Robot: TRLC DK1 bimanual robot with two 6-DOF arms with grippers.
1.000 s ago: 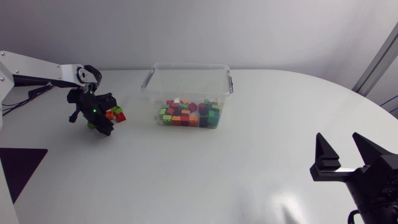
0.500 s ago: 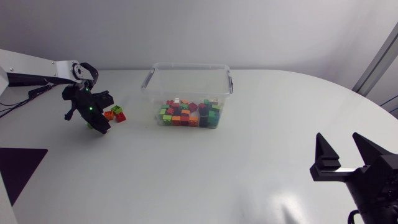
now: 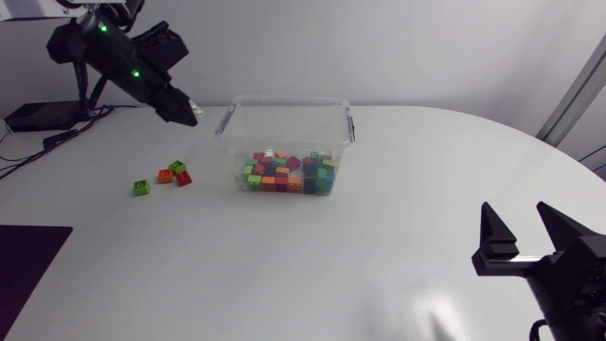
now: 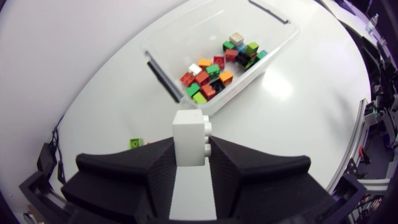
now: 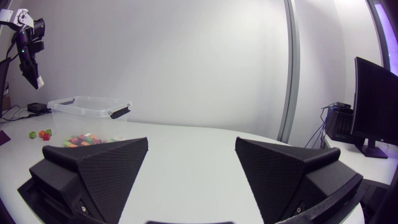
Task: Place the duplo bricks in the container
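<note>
Task state partway through sorting. The clear plastic container (image 3: pixel 284 98) stands on the white tabletop (image 3: pixel 379 275) and already holds a loose pile of bricks (image 3: pixel 284 172) in red, green, orange and black, with at least one pale piece, heaped towards one long wall. Four bricks remain on the tabletop, well apart from the container on its left-arm side: a lone green brick (image 3: pixel 141 188), and a close cluster of an orange brick (image 3: pixel 166 175), a second green brick (image 3: pixel 177 167) and a red brick (image 3: pixel 183 177). The left gripper (image 3: pixel 186 112) hangs raised above the tabletop, near the container's short end but apparently not yet over its opening; its fingers pinch a white brick (image 4: pixel 191 140) from two sides (an upright rectangular block, smooth and matt, with round studs showing along one face). In the left wrist view the container (image 4: pixel 261 68) lies ahead of and below the fingers. The right gripper (image 3: pixel 516 216) sits at the near right edge of the tabletop, fingers spread wide with nothing between them. By this reading, the held brick is still to be released into the container, and the four loose bricks are still to be collected; most of the set appears already delivered.
</note>
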